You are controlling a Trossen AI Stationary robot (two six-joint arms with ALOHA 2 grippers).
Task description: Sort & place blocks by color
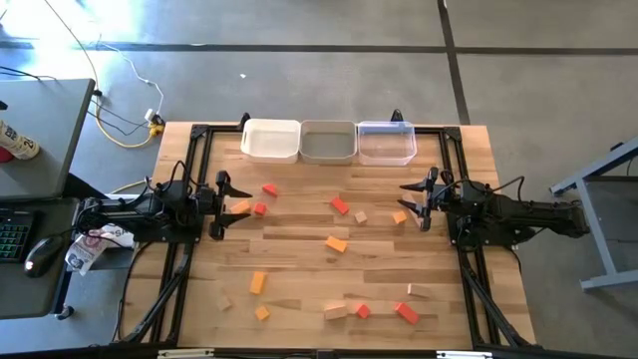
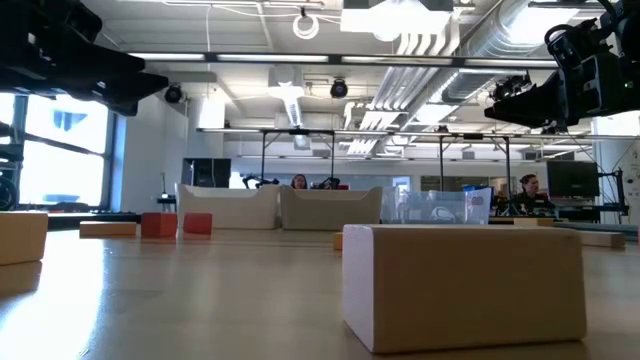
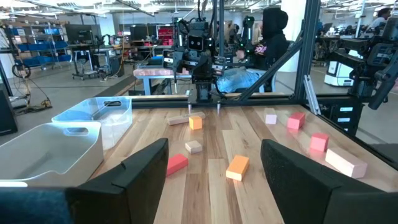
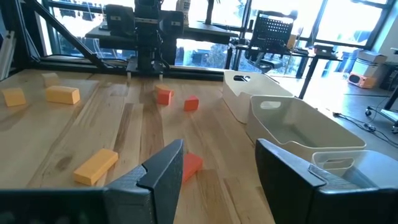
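Small wooden blocks (image 1: pixel 337 244) in red, orange-yellow and pale wood lie scattered over the light wooden table (image 1: pixel 299 274), filling the centre and lower half of the high view. Three rectangular plastic bins (image 1: pixel 328 141), white, grey and clear, line the table's upper edge. The left gripper (image 1: pixel 221 205), at middle left, has its fingers spread wide and holds nothing. The right gripper (image 1: pixel 415 199), at middle right, stands part open and empty.

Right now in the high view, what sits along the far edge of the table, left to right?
White bin → grey bin → clear bin. They sit side by side in one row; no block shows inside any of them.
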